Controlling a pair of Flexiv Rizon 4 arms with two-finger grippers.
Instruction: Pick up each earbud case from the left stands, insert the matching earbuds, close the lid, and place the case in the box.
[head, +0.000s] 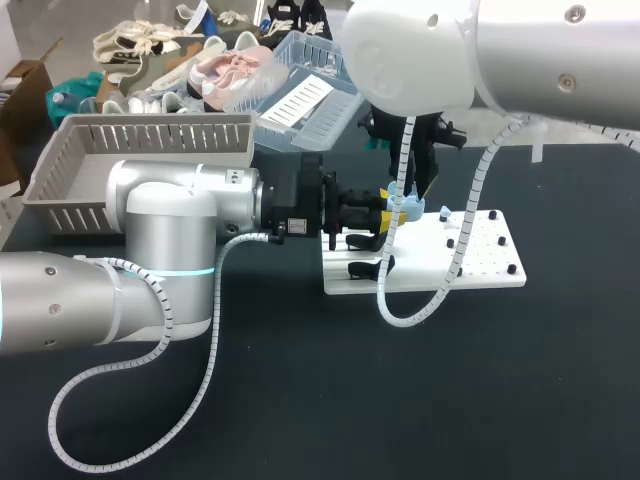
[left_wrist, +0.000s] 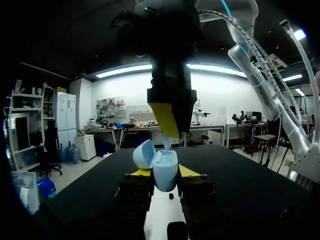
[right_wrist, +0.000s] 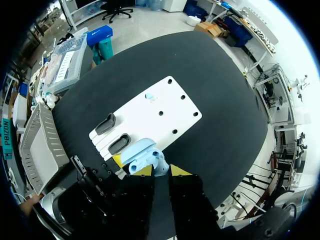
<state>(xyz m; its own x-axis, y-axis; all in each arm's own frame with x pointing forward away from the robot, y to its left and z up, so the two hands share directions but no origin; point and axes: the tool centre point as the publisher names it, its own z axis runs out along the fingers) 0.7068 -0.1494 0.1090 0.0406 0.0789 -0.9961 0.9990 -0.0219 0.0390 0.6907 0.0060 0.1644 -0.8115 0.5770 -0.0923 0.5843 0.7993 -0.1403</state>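
In the head view, the left end effector (head: 392, 214) is clamped on a pale-blue, egg-shaped plastic earbud case (head: 412, 208). It holds the case in the air just above the two black moulded stands (head: 365, 242) at the near-left end of a white pegged board (head: 480, 255). The right end effector (head: 410, 180) hangs straight down over the case. I judge that the case is held level and steady there so the other arm can load it from above. The grey slatted plastic box (head: 60, 190) sits well apart at the far left of the dark counter (head: 400, 400).

In the left wrist view, both yellow tips press the case from opposite sides. The body stands upright with its mouth upward, and the rounded lid is swung open and leans back to one side. A thin pale-blue piece, probably an earbud, reaches from the right end effector down into the open mouth. That end effector is clamped on it.

In the right wrist view, the open case lies directly under the end effector, smooth and matte. Neither stand carries a case. A second small pale-blue earbud (right_wrist: 150, 96) sits on the board further on.
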